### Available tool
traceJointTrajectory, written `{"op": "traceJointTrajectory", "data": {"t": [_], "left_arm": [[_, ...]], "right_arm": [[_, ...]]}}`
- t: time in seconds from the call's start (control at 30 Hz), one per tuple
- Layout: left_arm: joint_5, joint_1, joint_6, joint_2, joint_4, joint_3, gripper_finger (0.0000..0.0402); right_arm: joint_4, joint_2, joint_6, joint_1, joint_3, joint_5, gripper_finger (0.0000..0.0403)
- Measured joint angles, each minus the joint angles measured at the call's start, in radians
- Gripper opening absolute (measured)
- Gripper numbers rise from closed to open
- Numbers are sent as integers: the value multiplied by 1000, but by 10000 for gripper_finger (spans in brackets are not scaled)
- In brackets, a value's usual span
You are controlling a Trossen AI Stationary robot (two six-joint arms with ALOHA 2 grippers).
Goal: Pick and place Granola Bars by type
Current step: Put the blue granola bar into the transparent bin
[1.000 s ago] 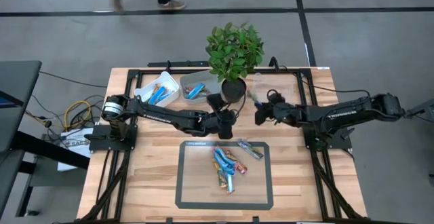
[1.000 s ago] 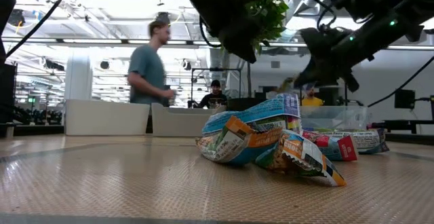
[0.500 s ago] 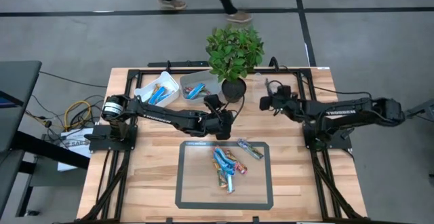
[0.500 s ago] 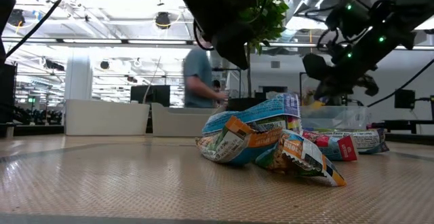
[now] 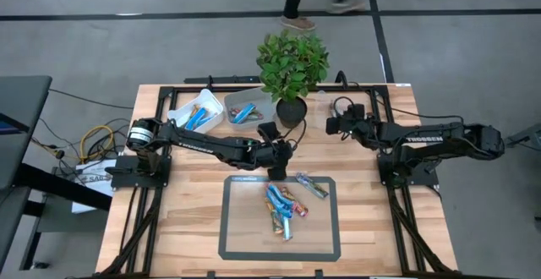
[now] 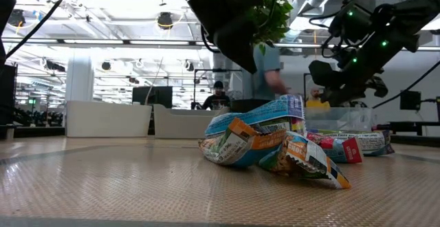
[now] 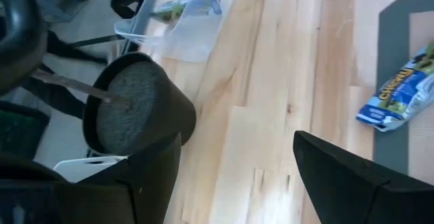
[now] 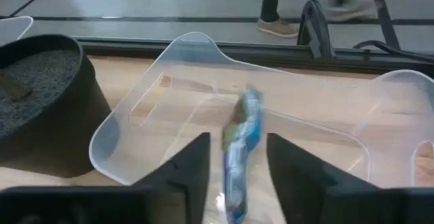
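A pile of granola bars (image 5: pixel 285 205) is left on the grey mat (image 5: pixel 237 237). The left gripper (image 5: pixel 276 171) — fingers spread, empty — is held at the mat's rim. One bar (image 8: pixel 241 142) is dropping from the right gripper (image 8: pixel 237 163) into a clear tub (image 8: pixel 169 88) beside the plant pot (image 5: pixel 291 110).

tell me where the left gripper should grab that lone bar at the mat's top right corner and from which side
Judging by its pose, grip the lone bar across its narrow width near mid-length, coming straight down from above. It lies flat on the mat, running diagonally, apart from the pile, so both long edges look free. The left gripper hangs open just beside it and would need its fingers turned across the bar's long axis.
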Motion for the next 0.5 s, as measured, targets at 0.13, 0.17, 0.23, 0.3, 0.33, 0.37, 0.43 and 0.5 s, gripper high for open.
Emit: {"op": "traceJointTrajectory", "data": {"t": [0.13, 0.17, 0.23, 0.3, 0.33, 0.37, 0.43, 0.5], "left_arm": [[9, -10, 4, 0, -1, 0, 278], [17, -16, 12, 0, -2, 0, 278], [36, -29, 35, 0, -2, 0, 278], [50, -42, 46, 0, 0, -2, 278], [55, -49, 47, 0, 9, -11, 278], [60, -54, 46, -2, 21, -25, 278], [64, -61, 38, -19, 27, -66, 278], [64, -69, 20, -46, 83, -121, 278]], "right_arm": [[17, 0, -17, 3, 0, -14, 195], [32, 0, -42, 8, 0, -33, 208], [77, 0, -105, 24, 0, -94, 230], [113, -3, -148, 48, 4, -170, 245], [107, -2, -152, 62, 17, -200, 248], [95, -2, -153, 79, 33, -229, 250], [46, -2, -158, 115, 73, -280, 251], [-28, 1, -160, 160, 121, -319, 248]]}}
